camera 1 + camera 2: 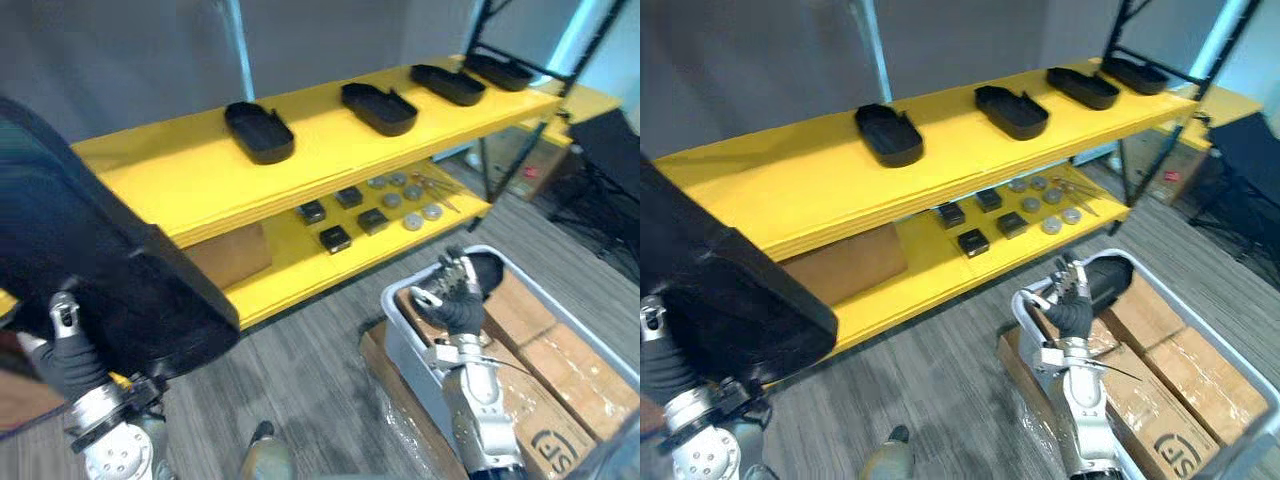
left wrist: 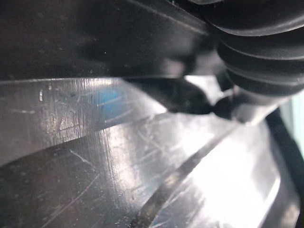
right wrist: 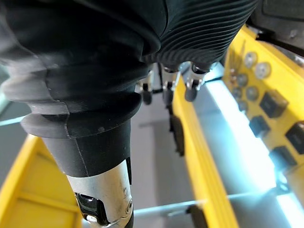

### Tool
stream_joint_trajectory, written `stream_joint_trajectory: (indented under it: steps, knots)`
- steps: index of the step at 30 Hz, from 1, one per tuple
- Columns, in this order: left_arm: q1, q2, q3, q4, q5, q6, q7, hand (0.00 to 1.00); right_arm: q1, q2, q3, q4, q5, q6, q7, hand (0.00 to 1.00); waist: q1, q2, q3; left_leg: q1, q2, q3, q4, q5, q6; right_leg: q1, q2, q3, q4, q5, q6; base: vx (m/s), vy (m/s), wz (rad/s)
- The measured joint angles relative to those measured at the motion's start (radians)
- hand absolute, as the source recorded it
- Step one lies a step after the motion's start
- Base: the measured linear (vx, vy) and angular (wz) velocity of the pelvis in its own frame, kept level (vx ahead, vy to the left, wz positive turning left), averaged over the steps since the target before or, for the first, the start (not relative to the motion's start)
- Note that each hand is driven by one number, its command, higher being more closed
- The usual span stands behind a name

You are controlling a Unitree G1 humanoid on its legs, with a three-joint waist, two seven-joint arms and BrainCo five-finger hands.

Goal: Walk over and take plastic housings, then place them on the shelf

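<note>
A big black plastic housing (image 1: 100, 270) is held up at the lower left, in front of the yellow shelf (image 1: 190, 165). My left hand (image 1: 68, 352) grips its lower edge, thumb against it; the housing's glossy black surface (image 2: 118, 156) shows very close in the left wrist view. Several black housings lie in a row on the top board, the nearest (image 1: 259, 131) and another (image 1: 379, 108) further right. My right hand (image 1: 450, 297) hangs open with relaxed fingers (image 3: 166, 85), holding nothing, above a white bin (image 1: 400, 310). Another black housing (image 1: 490, 270) lies in that bin.
The lower shelf board (image 1: 300, 265) carries small black boxes (image 1: 335, 238), silver discs (image 1: 412, 221) and a cardboard box (image 1: 232, 256). Taped cardboard boxes (image 1: 565, 370) sit in and under the bin. A black frame (image 1: 520, 130) stands at the shelf's right end.
</note>
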Motion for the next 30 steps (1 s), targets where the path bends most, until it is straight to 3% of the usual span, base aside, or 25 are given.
stream_joint_trajectory:
  steps: [3, 6, 12, 14, 16, 17, 18, 19, 20, 21, 22, 23, 25, 27, 28, 29, 30]
  knots:
    - [0.022, -0.001, -0.023, 0.018, 0.003, 0.0, 0.01, 1.0, 0.02, 0.002, -0.012, 0.009, 0.033, -0.027, 0.007, 0.0, -0.005, 0.021, 0.019, 0.005, 0.005, 0.068, -0.043, 0.039, 0.015, -0.016, -0.004, 0.008, 0.01, -0.01, -0.008, -0.08, 0.009, 0.17]
    - [0.006, 0.002, -0.035, 0.02, 0.015, -0.017, 0.045, 1.0, 0.0, 0.012, -0.01, 0.027, 0.04, -0.086, 0.028, 0.0, -0.011, 0.026, 0.067, -0.046, 0.005, 0.086, 0.071, -0.014, 0.05, -0.065, -0.049, 0.038, 0.112, -0.074, 0.014, -0.14, 0.058, -0.15]
    - [-0.006, 0.007, -0.025, 0.024, 0.031, -0.019, 0.043, 1.0, -0.037, 0.067, -0.002, 0.045, 0.028, -0.104, 0.018, 0.0, 0.003, -0.018, 0.102, -0.144, -0.003, 0.111, 0.344, -0.181, 0.081, -0.054, -0.113, 0.036, 0.185, -0.14, 0.042, -0.02, 0.134, 0.07]
    - [-0.014, 0.009, -0.01, 0.024, 0.032, -0.018, 0.035, 1.0, -0.032, 0.094, -0.003, 0.045, 0.027, -0.104, 0.008, 0.0, 0.014, -0.058, 0.094, -0.154, -0.039, 0.141, 0.398, -0.25, 0.111, -0.022, -0.145, 0.034, 0.182, -0.139, 0.001, 0.18, 0.221, 0.24]
    - [-0.032, 0.007, -0.01, 0.031, 0.034, -0.015, 0.033, 1.0, -0.022, 0.096, -0.004, 0.044, 0.027, -0.104, 0.006, 0.0, 0.014, -0.06, 0.09, -0.152, -0.07, 0.12, 0.407, -0.277, 0.114, -0.059, -0.179, 0.081, 0.3, -0.069, -0.078, 0.23, 0.204, 0.53]
    - [-0.042, 0.009, -0.002, 0.028, 0.053, -0.015, 0.038, 1.0, -0.017, 0.097, -0.004, 0.043, 0.027, -0.104, 0.008, 0.0, 0.008, -0.065, 0.077, -0.145, -0.091, 0.105, 0.387, -0.284, 0.127, -0.134, -0.205, 0.144, 0.424, 0.032, -0.131, 0.33, 0.304, 0.7]
    - [-0.053, 0.015, 0.016, 0.025, 0.096, -0.015, 0.056, 1.0, -0.026, 0.099, -0.005, 0.044, 0.016, -0.105, 0.014, 0.0, 0.007, -0.066, 0.075, -0.115, -0.106, 0.093, 0.35, -0.289, 0.139, -0.203, -0.215, 0.226, 0.532, 0.179, -0.153, 0.41, 0.335, 0.53]
    - [-0.059, 0.022, 0.019, 0.026, 0.131, -0.015, 0.075, 1.0, -0.031, 0.102, -0.005, 0.045, -0.002, -0.105, 0.02, 0.0, 0.002, -0.065, 0.075, -0.096, -0.112, 0.075, 0.327, -0.291, 0.146, -0.239, -0.21, 0.272, 0.591, 0.193, -0.128, 0.36, 0.224, 0.52]
    - [-0.069, 0.045, 0.022, 0.026, 0.177, -0.011, 0.115, 1.0, -0.031, 0.106, -0.005, 0.044, -0.042, -0.108, 0.028, 0.0, -0.016, -0.061, 0.077, -0.051, -0.114, 0.046, 0.278, -0.287, 0.158, -0.307, -0.173, 0.329, 0.707, 0.089, -0.11, 0.35, 0.155, 0.59]
    - [-0.074, 0.055, 0.022, 0.024, 0.207, -0.01, 0.138, 1.0, -0.03, 0.106, -0.004, 0.043, -0.057, -0.114, 0.042, 0.0, -0.03, -0.058, 0.076, 0.014, -0.113, 0.02, 0.217, -0.271, 0.154, -0.35, -0.118, 0.34, 0.749, 0.015, -0.121, 0.36, 0.12, 0.61]
    - [-0.073, 0.062, 0.02, 0.022, 0.212, -0.011, 0.147, 1.0, -0.024, 0.107, -0.004, 0.04, -0.059, -0.119, 0.049, 0.0, -0.037, -0.05, 0.073, 0.043, -0.112, 0.012, 0.189, -0.268, 0.154, -0.371, -0.091, 0.334, 0.743, -0.008, -0.124, 0.45, 0.123, 0.63]
    - [-0.09, 0.07, 0.018, 0.021, 0.221, -0.011, 0.165, 1.0, -0.009, 0.106, -0.015, 0.019, -0.073, -0.128, 0.068, 0.0, -0.052, -0.047, 0.065, 0.105, -0.112, -0.01, 0.134, -0.261, 0.15, -0.418, -0.029, 0.333, 0.667, -0.049, -0.135, 0.39, 0.075, 0.53]
    - [-0.139, 0.081, 0.008, 0.024, 0.229, -0.009, 0.181, 1.0, 0.017, 0.105, -0.044, -0.035, -0.079, -0.145, 0.084, 0.0, -0.075, -0.037, 0.057, 0.132, -0.112, -0.057, 0.113, -0.26, 0.148, -0.471, 0.035, 0.352, 0.503, -0.068, -0.145, 0.35, -0.02, 0.78]
    - [-0.196, 0.088, -0.006, 0.03, 0.234, 0.008, 0.186, 1.0, 0.026, 0.101, -0.077, -0.077, -0.089, -0.157, 0.086, 0.0, -0.103, -0.028, 0.055, 0.136, -0.113, -0.122, 0.113, -0.261, 0.145, -0.519, 0.09, 0.454, 0.343, -0.06, -0.138, 0.39, -0.152, 1.14]
    - [-0.219, 0.089, -0.021, 0.047, 0.234, 0.019, 0.187, 1.0, 0.03, 0.101, -0.092, -0.096, -0.092, -0.16, 0.075, 0.0, -0.118, -0.029, 0.053, 0.148, -0.114, -0.157, 0.114, -0.266, 0.132, -0.529, 0.113, 0.534, 0.263, -0.036, -0.106, 0.31, -0.162, 1.25]
    - [-0.224, 0.089, -0.032, 0.055, 0.234, 0.024, 0.187, 1.0, 0.038, 0.1, -0.091, -0.108, -0.093, -0.16, 0.06, 0.0, -0.122, -0.027, 0.049, 0.154, -0.116, -0.173, 0.116, -0.274, 0.119, -0.528, 0.116, 0.568, 0.224, -0.006, -0.099, 0.31, -0.248, 1.22]
    - [-0.224, 0.092, -0.057, 0.059, 0.234, 0.029, 0.186, 1.0, 0.057, 0.101, -0.086, -0.14, -0.101, -0.161, 0.032, 0.0, -0.122, -0.054, 0.028, 0.167, -0.128, -0.18, 0.117, -0.297, 0.083, -0.515, 0.107, 0.605, 0.161, 0.144, -0.106, 0.31, -0.324, 1.13]
